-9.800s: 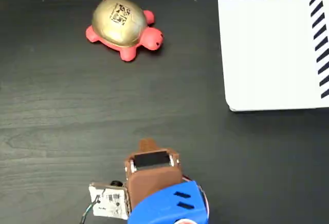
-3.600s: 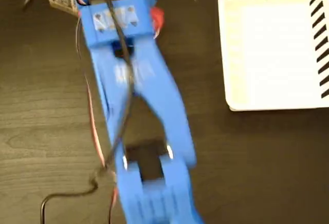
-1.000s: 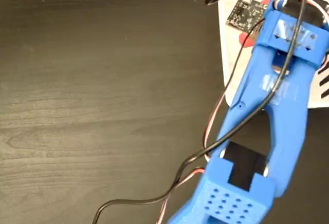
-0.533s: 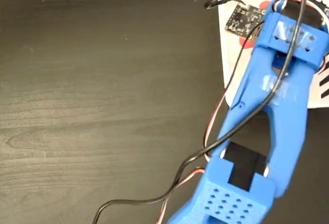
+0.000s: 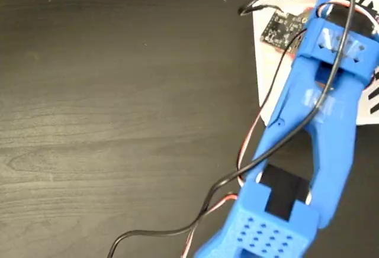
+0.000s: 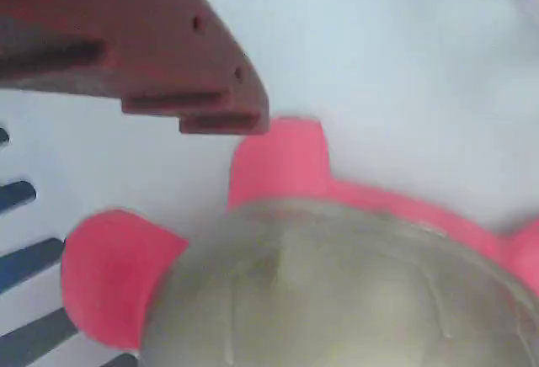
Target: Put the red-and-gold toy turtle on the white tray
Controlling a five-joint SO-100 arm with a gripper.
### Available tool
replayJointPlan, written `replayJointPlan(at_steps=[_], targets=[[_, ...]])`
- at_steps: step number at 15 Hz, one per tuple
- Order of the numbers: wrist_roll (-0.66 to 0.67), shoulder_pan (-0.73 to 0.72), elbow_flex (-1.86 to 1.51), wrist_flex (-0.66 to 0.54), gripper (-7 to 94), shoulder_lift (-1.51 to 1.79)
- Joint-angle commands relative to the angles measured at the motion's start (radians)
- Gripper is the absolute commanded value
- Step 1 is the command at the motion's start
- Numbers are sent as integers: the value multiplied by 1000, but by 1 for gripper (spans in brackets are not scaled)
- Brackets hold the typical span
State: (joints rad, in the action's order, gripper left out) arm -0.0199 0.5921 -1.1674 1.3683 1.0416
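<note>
A dark wood-grain bench point(image 5: 118, 110) is seen from above in the fixed view, and the white tray point(image 5: 265, 63) lies at its upper right corner, with black diagonal stripes along its top edge. A blue arm point(image 5: 317, 128) is stretched from the lower edge of the bench up over the tray, with a small circuit board point(image 5: 279, 29) and black and red cables point(image 5: 237, 172) beside it. The red-and-gold toy turtle point(image 6: 337, 283) is hidden under the arm in this view. In the wrist view it is found on the white surface of the tray, close to the striped edge, with its gold shell and coral-red feet visible. One dark red finger point(image 6: 143, 55) of the gripper point(image 6: 253, 123) is seen just above the turtle, near one foot. Whether the pincer is released or clenched cannot be told.
</note>
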Motion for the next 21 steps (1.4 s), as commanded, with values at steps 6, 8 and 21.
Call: replayJointPlan(at_steps=[6,8,21], targets=[[5,-31,118,17,29,267],[14,-69,106,6,12,393],[-91,-568,-1285,-534,0,1502]])
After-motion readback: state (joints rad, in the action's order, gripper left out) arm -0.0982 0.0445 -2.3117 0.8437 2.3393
